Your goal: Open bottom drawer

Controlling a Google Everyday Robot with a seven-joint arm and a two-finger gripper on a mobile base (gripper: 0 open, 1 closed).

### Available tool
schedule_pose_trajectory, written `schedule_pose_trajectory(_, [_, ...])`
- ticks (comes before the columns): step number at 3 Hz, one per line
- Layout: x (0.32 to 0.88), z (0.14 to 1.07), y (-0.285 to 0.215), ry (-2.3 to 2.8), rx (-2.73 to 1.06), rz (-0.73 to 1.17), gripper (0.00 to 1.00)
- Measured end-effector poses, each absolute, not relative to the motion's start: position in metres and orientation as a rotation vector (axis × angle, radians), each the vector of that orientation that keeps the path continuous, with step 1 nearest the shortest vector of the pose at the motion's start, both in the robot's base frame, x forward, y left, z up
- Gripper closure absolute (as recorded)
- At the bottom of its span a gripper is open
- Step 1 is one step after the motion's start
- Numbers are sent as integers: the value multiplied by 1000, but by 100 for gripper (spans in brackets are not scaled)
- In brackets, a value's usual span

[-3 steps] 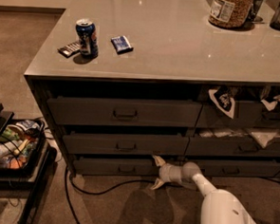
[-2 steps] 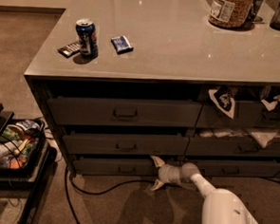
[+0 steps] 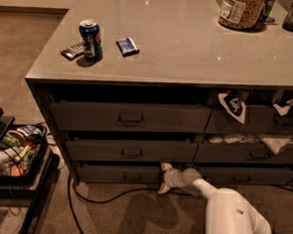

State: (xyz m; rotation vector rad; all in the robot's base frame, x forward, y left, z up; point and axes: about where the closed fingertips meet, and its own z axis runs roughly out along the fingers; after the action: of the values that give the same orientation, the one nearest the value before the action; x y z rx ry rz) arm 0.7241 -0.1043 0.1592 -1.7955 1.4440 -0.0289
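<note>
The bottom drawer (image 3: 108, 172) is the slim dark-grey front at the foot of the left three-drawer stack, with a small centre handle (image 3: 132, 177). Its front sits nearly flush under the middle drawer (image 3: 130, 151), and its inside is not visible. My gripper (image 3: 163, 178) is low by the floor at the right end of the bottom drawer front. It is open, with one fingertip (image 3: 166, 166) above and the other below. The white arm (image 3: 230, 218) reaches in from the lower right.
A soda can (image 3: 90, 38), a blue packet (image 3: 127, 46) and a dark bar (image 3: 73, 51) lie on the grey countertop (image 3: 190, 47). The right-hand drawers have white cloth and paper (image 3: 234, 105) sticking out. A cart with bottles (image 3: 12, 153) stands at the left. A black cable (image 3: 101, 198) runs across the carpet.
The gripper has shifted slightly left toward the drawer's right end. The drawer fronts look unmoved.
</note>
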Motion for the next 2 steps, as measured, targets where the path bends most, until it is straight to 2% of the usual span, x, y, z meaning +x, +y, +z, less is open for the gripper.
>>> schedule_pose_trajectory(2, [743,151,-92,1456,-1771,-31,0])
